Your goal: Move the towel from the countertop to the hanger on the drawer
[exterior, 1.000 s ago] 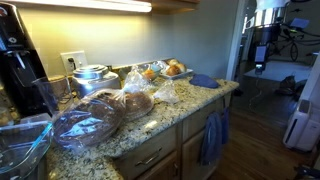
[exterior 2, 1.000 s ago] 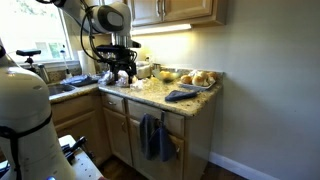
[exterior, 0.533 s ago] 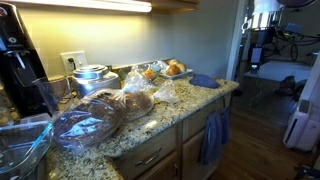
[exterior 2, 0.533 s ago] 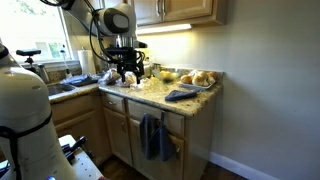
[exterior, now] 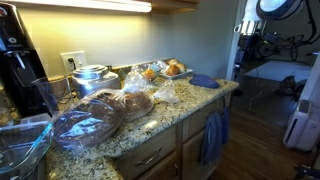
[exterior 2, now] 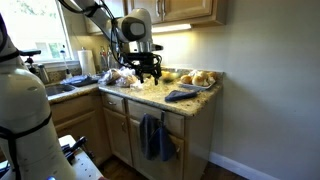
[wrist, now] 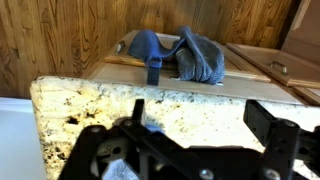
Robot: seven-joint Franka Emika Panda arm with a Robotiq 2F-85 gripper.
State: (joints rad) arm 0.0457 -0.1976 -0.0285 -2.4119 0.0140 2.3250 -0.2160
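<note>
The granite countertop (exterior 2: 150, 92) runs left to right, crowded with bagged bread (exterior: 125, 103). Your arm (exterior 2: 135, 25) extends over it from the left. Below the counter edge a hanging towel (exterior 2: 152, 137) drapes on the drawer front, and it also shows in your wrist view (wrist: 190, 55). The blue towel (exterior 2: 181, 95) lies flat near the counter's right end. Your gripper (exterior 2: 150, 76) hangs just left of it, spread wide and empty.

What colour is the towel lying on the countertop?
Blue. The towel shows best in an exterior view.
</note>
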